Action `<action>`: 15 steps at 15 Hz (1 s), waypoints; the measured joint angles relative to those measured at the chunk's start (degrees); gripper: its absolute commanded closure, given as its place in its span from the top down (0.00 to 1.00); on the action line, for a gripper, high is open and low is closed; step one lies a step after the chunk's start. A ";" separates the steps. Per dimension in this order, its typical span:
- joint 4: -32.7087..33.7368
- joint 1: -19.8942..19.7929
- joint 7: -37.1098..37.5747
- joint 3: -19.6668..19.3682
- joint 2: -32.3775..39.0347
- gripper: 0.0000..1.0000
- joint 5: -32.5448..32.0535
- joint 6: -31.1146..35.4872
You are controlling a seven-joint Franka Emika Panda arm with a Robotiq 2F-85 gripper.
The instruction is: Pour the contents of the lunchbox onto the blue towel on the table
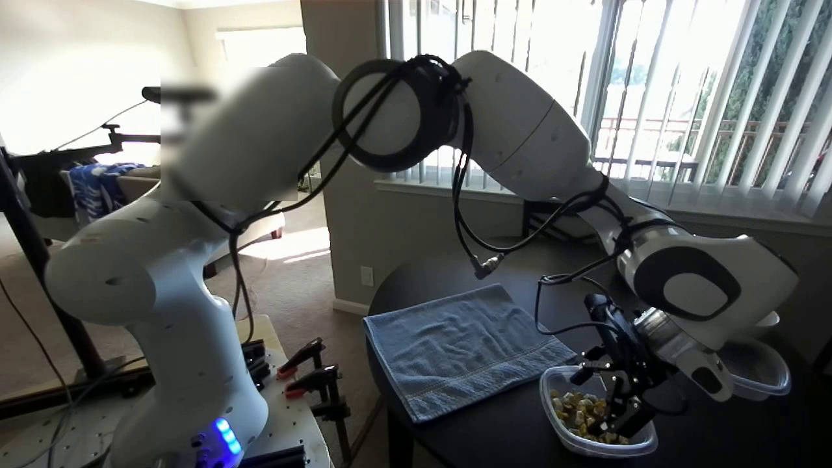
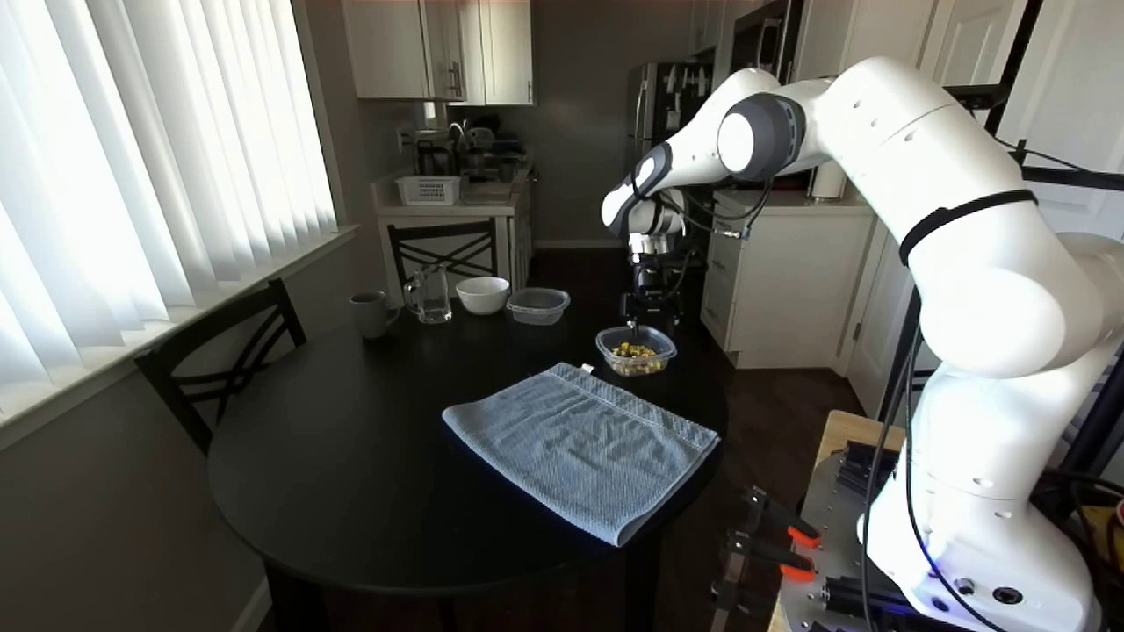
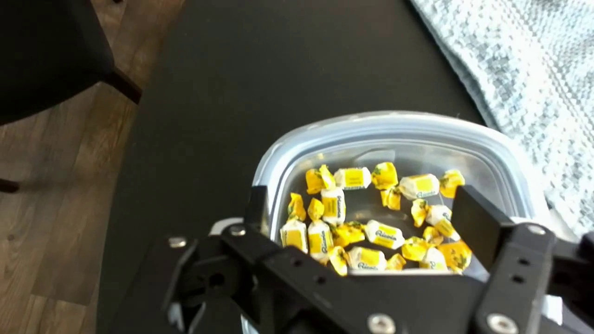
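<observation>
The lunchbox (image 3: 394, 121), a translucent rounded-rectangular container, stands upright on the dark table (image 2: 351, 456). It also shows in both exterior views (image 1: 552, 416) (image 2: 665, 353). The contents (image 3: 334, 204), several yellow-and-white wrapped candies, lie inside it. My gripper (image 3: 364, 204) is open over the lunchbox. In the wrist view its left finger overlaps the left rim and its right finger is over the inside; I cannot tell whether either touches it. The gripper also shows in both exterior views (image 1: 604, 403) (image 2: 651, 321). The blue towel (image 2: 588, 448) lies flat beside the lunchbox and bears nothing.
A clear container (image 2: 538, 307), a white bowl (image 2: 483, 296), a glass pitcher (image 2: 432, 296) and a grey mug (image 2: 371, 313) stand along the table's far side. A dark chair (image 2: 228, 360) is at the window side. Cables hang from the arm.
</observation>
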 measured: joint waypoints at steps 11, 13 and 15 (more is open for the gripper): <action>8.13 0.10 7.80 -1.76 4.11 1.00 -7.94 -14.04; 10.03 0.05 11.89 -2.04 5.37 1.00 -7.91 -13.90; 12.29 -0.03 15.80 -2.22 8.00 1.00 -7.89 -13.91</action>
